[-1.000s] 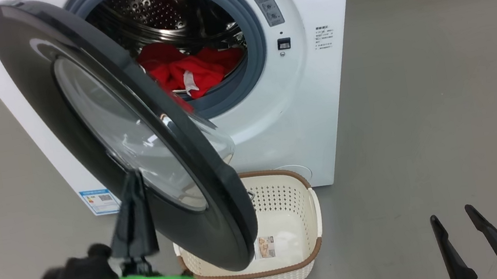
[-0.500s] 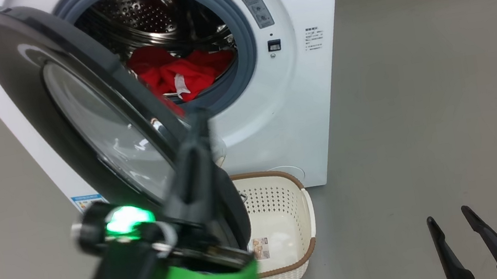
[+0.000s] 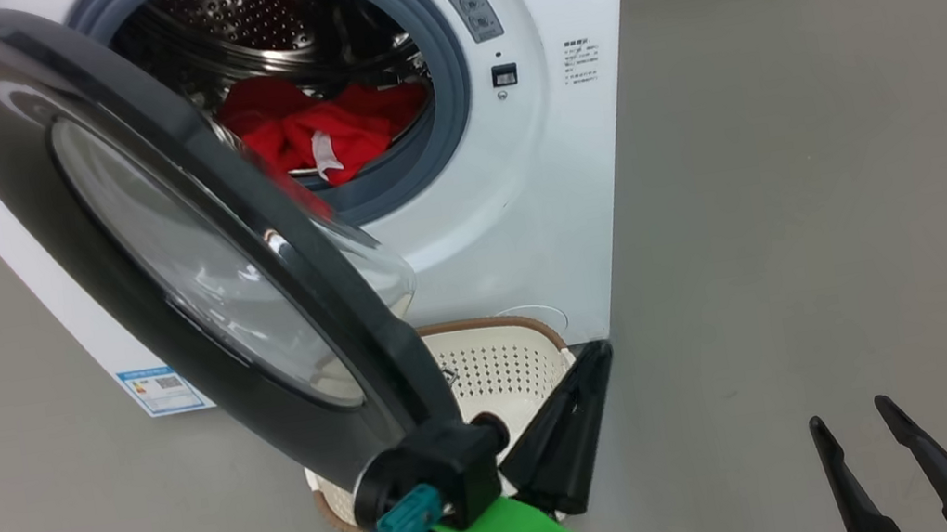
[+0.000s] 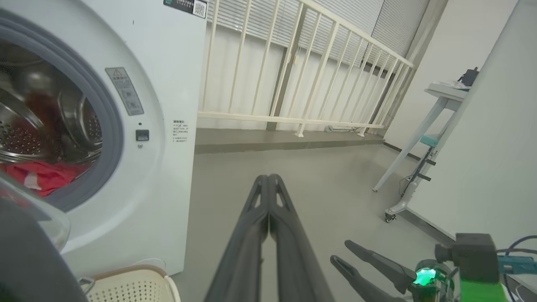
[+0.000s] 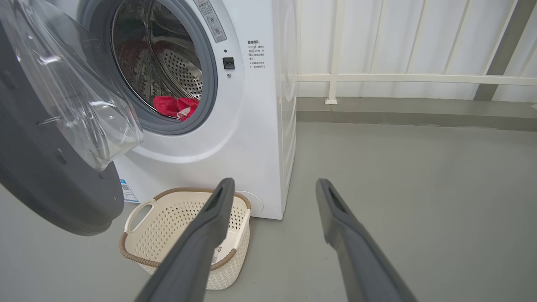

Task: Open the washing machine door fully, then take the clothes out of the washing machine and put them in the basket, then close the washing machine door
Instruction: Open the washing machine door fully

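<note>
Door position: the washing machine door point(image 3: 153, 257) stands partly open, hinged on the left side of the washing machine point(image 3: 557, 197). From the head view its face runs diagonally from upper left to lower right, with the glass bowl point(image 3: 366, 268) turned toward the opening. Judged against the task, the first step is not complete. The door has more travel available toward the robot's left.

Left claw point(image 3: 601, 352): fingers pressed together, holding nothing. It sits just beside the door's lower free rim, on the bowl side, above the basket point(image 3: 502, 365). Contact with the rim cannot be confirmed. In the left wrist view the fingers point past the machine's right front corner toward open floor point(image 4: 335, 176), and the door lies at the lower left of that view. The door is therefore to the left of this claw, and a push that way would likely carry it further open. The left arm is the nearer one for this move.

Right claw point(image 3: 848, 415): fingers spread wide, empty, low and well apart to the right of the machine.

Clothes point(image 3: 304, 136): a red heap at the bottom of the drum point(image 3: 249, 18), up and left of both claws, behind the line of the door. The basket rests on the floor just in front of the machine, beneath the door rim, with no fabric in it.
</note>
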Available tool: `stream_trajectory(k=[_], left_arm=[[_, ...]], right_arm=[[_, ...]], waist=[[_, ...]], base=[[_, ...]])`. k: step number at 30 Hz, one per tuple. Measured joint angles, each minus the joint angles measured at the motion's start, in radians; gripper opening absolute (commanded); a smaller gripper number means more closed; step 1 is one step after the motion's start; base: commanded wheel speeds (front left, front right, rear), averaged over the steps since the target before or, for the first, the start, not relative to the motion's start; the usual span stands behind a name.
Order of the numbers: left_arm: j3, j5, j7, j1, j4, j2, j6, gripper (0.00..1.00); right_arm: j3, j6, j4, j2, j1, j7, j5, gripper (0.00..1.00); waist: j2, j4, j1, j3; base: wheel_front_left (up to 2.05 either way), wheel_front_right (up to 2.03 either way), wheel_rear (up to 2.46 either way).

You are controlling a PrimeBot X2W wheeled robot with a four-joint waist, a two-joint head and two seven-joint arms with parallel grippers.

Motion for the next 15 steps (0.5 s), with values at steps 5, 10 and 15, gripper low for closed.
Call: stream_trajectory(k=[5, 10, 15], left_arm=[[-0.003, -0.009, 0.022, 0.000, 0.096, 0.001, 0.034, 0.00], [0.007, -0.010, 0.011, -0.003, 0.183, 0.000, 0.051, 0.00], [0.021, -0.012, -0.030, -0.021, 0.242, 0.000, 0.049, 0.00]], right_arm=[[0.001, 0.000, 0.001, 0.000, -0.005, 0.000, 0.000, 1.00], [-0.002, 0.000, 0.002, 0.000, -0.008, 0.000, 0.000, 1.00], [-0.002, 0.000, 0.005, 0.000, -0.009, 0.000, 0.000, 1.00]], waist=[[0.0000, -0.001, -0.0001, 0.012], [0.0000, -0.002, 0.0000, 0.016], [0.0000, -0.004, -0.0001, 0.017]], base=[[0.00, 0.00, 0.00], [0.00, 0.00, 0.00], [0.00, 0.00, 0.00]])
